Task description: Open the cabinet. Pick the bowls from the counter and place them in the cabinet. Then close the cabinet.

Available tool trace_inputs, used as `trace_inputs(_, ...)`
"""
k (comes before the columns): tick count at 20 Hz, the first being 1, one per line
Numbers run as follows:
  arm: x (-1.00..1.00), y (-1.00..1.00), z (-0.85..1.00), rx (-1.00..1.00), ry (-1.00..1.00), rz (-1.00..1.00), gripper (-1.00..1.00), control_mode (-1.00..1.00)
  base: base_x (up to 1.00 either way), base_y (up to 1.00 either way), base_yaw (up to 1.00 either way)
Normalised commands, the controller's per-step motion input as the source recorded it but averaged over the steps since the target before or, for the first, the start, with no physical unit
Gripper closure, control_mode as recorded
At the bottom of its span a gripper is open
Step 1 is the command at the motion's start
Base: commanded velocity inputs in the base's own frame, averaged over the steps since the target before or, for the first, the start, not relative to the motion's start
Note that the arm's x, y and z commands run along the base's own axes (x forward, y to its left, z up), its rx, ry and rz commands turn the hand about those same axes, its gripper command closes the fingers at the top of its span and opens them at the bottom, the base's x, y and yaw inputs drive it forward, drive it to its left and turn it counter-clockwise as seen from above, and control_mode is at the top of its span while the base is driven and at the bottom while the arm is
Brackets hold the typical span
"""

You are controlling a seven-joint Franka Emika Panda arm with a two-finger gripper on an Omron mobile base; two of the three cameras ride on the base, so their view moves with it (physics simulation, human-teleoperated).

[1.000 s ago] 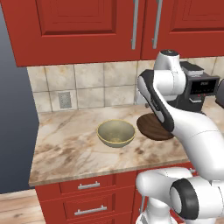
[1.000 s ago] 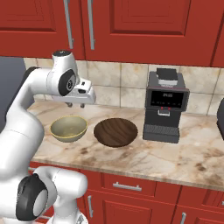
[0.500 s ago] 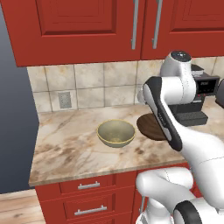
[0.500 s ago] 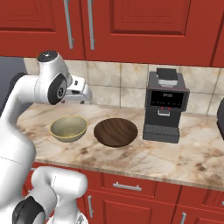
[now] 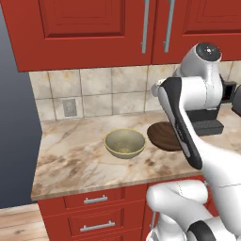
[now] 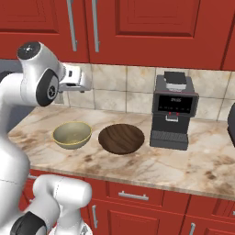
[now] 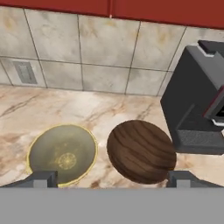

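Note:
Two bowls rest side by side on the beige marble counter (image 5: 70, 160): an olive-tan bowl (image 5: 124, 143) with a yellowish rim on the left and a dark brown wood-grained bowl (image 5: 162, 136) to its right. The hand view looks down on the olive bowl (image 7: 62, 153) and the brown bowl (image 7: 141, 151). My gripper (image 7: 113, 179) hangs above them, open, with nothing between its wide-set tips. The red cabinet (image 6: 151, 27) above is closed, its silver bar handles (image 6: 95, 25) meeting at the centre seam.
A black coffee machine (image 6: 173, 112) stands on the counter right of the brown bowl. A wall outlet (image 5: 69, 107) sits in the tiled backsplash. Red drawers (image 5: 96, 200) run under the counter. My upper arm crosses in front of the brown bowl in the left base view.
My arm has lifted, carrying the hand up toward the cabinet's underside. Both bowls stay in place on the counter.

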Motion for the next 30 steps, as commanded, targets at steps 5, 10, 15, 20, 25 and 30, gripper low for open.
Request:
trace_inputs(5, -0.01, -0.01, 0.78, -0.02, -0.12, 0.00, -1.00, -1.00, 0.00, 0.00, 0.00)
trace_inputs(10, 0.00, -0.02, 0.78, -0.02, -0.13, 0.00, -1.00, -1.00, 0.00, 0.00, 0.00)
trace_inputs(15, 0.00, -0.06, 0.95, -0.05, -0.17, 0.00, -1.00, -1.00, 0.00, 0.00, 0.00)
trace_inputs(20, 0.00, -0.04, 0.85, -0.03, -0.11, 0.00, -1.00, -1.00, 0.00, 0.00, 0.00)
trace_inputs(25, 0.07, -0.01, 0.10, 0.05, -0.08, 0.02, -1.00, -1.00, 0.00, 0.00, 0.00)
trace_inputs(30, 0.14, -0.08, -0.20, 0.17, -0.13, 0.03, -1.00, -1.00, 0.00, 0.00, 0.00)
